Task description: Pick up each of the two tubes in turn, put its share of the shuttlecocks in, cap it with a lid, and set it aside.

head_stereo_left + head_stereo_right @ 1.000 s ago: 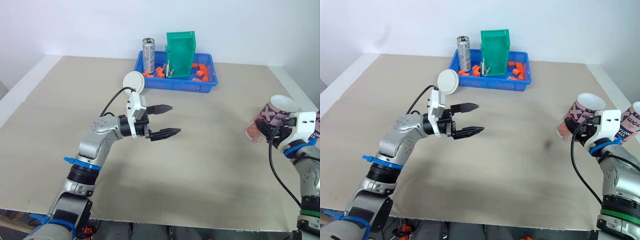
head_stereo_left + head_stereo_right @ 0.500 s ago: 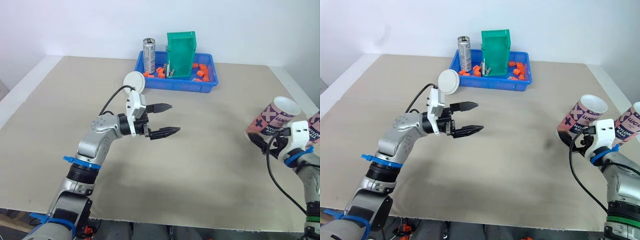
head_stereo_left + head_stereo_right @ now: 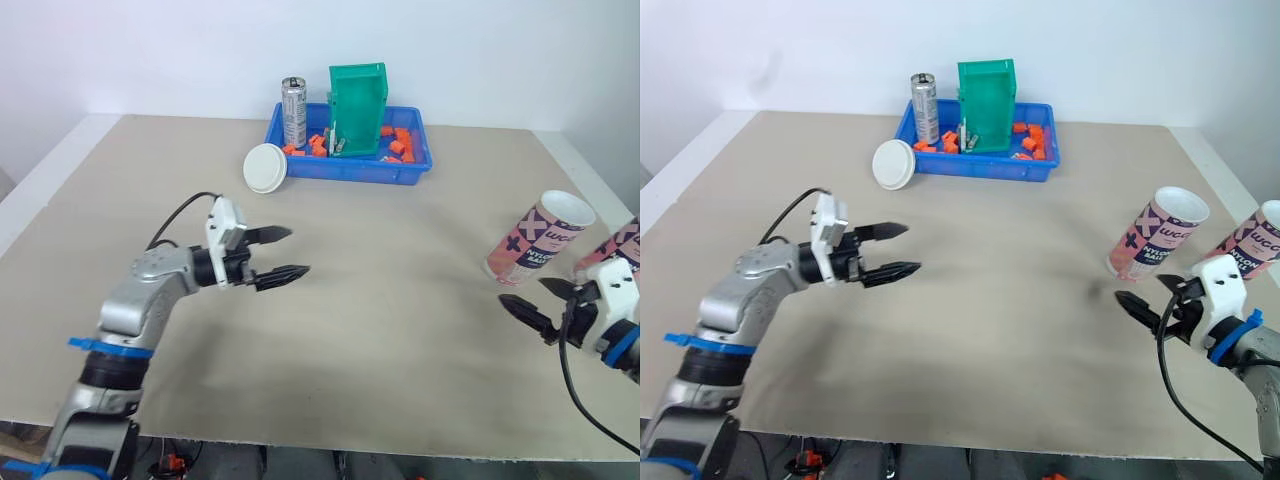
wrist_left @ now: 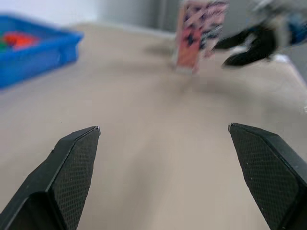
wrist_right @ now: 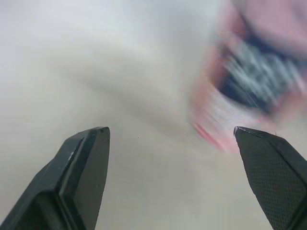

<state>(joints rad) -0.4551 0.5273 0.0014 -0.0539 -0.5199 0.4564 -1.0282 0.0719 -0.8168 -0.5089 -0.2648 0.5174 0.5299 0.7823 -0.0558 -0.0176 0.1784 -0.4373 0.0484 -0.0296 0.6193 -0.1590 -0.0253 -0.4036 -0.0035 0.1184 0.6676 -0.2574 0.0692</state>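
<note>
The beige table (image 3: 400,340) carried two pink printed tubes standing near its right edge: the nearer tube (image 3: 540,238) just beyond the right end effector (image 3: 522,292), the second tube (image 3: 618,243) beside it. That one and the left end effector (image 3: 298,250) gaped empty. The tubes looked light and crushable; a gentle mid-body hold seemed best.

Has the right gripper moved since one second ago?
Yes. The right gripper has drawn back from the pink tube toward the table's near edge, now open and apart from it.
</note>
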